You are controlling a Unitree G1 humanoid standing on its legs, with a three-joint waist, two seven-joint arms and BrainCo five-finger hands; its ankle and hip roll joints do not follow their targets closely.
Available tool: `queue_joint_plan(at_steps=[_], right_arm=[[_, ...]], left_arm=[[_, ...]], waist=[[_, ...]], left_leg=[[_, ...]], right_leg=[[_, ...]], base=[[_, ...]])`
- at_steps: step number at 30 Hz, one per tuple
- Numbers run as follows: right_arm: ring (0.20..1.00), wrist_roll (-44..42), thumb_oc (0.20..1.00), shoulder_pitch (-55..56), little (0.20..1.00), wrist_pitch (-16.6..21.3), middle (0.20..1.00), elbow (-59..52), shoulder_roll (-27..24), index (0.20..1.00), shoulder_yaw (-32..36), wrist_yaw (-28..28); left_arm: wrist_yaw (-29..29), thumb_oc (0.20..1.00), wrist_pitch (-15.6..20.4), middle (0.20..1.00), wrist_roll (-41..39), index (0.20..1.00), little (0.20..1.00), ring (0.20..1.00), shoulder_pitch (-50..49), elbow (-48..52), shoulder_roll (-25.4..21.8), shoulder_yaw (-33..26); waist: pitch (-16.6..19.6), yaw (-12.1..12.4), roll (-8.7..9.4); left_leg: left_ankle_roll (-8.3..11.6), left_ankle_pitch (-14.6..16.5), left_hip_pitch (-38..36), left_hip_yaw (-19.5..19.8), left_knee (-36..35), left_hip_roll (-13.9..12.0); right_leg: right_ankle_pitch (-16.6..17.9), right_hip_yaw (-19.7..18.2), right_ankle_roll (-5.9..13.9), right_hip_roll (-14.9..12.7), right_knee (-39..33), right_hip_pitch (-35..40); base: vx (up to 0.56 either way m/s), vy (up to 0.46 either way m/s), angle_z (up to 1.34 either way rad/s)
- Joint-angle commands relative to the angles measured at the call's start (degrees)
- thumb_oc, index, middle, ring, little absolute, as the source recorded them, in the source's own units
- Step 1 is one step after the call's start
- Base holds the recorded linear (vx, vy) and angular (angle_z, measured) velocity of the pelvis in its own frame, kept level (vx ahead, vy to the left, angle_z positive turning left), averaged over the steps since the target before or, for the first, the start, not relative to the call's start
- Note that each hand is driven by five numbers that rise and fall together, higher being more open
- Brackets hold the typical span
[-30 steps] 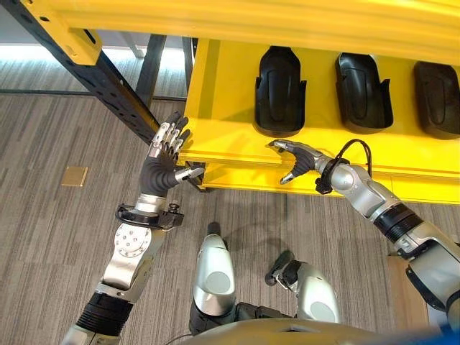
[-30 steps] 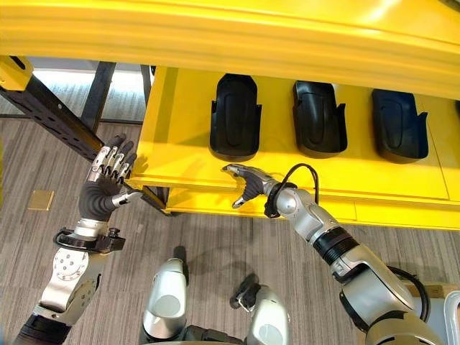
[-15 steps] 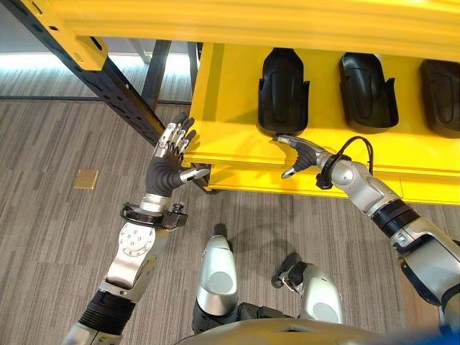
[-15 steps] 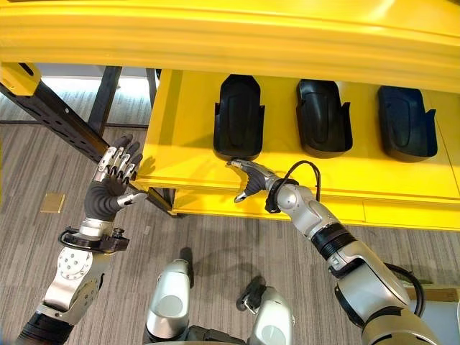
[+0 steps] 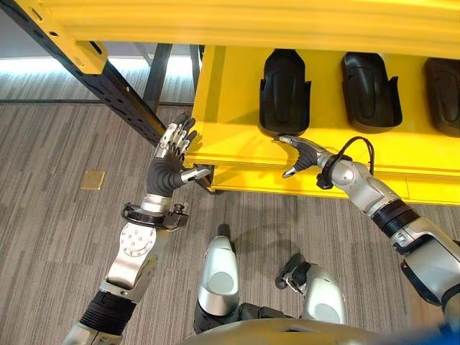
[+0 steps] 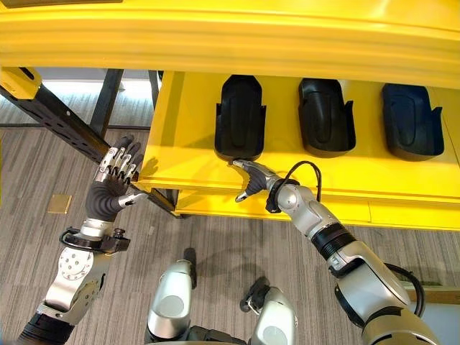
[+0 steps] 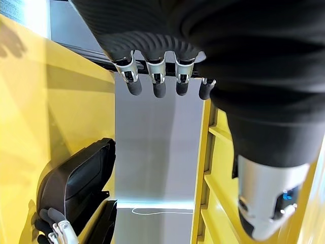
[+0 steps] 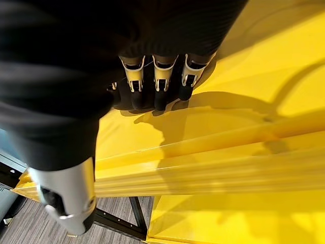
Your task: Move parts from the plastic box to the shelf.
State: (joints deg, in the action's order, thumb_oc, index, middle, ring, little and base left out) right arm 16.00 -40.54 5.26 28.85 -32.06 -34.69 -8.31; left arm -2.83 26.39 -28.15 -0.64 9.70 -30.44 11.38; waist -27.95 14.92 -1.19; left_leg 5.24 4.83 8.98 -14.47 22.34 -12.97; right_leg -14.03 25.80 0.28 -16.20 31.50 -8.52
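Note:
Three black moulded parts lie in a row on the yellow shelf (image 5: 230, 136): one at the left (image 5: 285, 90), one in the middle (image 5: 370, 79), one at the right (image 5: 444, 85). My right hand (image 5: 300, 154) is open, fingers relaxed and holding nothing, over the shelf's front edge just below the left part. In the right wrist view its fingers (image 8: 157, 86) hover above bare yellow shelf (image 8: 228, 101). My left hand (image 5: 169, 162) is raised, open and holding nothing, beside the shelf's left front corner. Past its fingers (image 7: 155, 84) in the left wrist view lies a black part (image 7: 76, 178).
A dark perforated steel brace (image 5: 93, 72) runs diagonally behind my left hand. A yellow beam (image 5: 251, 18) crosses above the shelf. A small brass plate (image 5: 93, 180) is set into the grey carpet floor at the left.
The view has shifted slightly. My right hand has edged a little toward the left black part. The left hand stays raised at the shelf corner.

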Motion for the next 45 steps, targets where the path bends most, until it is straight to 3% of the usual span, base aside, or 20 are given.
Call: queue_joint_plan(at_steps=[1,45], right_arm=[[1.000,-0.71,1.000,-5.16,1.000,0.95,1.000,1.73,1.89,1.000,1.57,2.41],[1.000,-1.52,1.000,-9.11,1.000,0.45,1.000,6.43,1.35,1.000,2.80,4.22]], left_arm=[[0.01,1.000,2.96,1.000,-1.64,1.000,1.000,1.000,1.29,2.57,-0.51,1.63],[-1.35,1.000,3.46,1.000,-2.08,1.000,1.000,1.000,2.60,2.21,-0.16,2.38]], waist=[[0.64,0.72,0.16],[0.56,1.26,-1.10]], left_leg=[[-1.39,0.27,-0.48,-3.53,0.89,-0.76],[-1.46,-0.19,-0.07,-2.92,0.64,-0.65]], right_leg=[[1.11,5.47,3.27,-1.93,4.20,2.00],[0.13,6.58,2.84,-3.11,6.30,1.32]], base=[[0.00,0.000,0.00],[0.00,0.000,0.01]])
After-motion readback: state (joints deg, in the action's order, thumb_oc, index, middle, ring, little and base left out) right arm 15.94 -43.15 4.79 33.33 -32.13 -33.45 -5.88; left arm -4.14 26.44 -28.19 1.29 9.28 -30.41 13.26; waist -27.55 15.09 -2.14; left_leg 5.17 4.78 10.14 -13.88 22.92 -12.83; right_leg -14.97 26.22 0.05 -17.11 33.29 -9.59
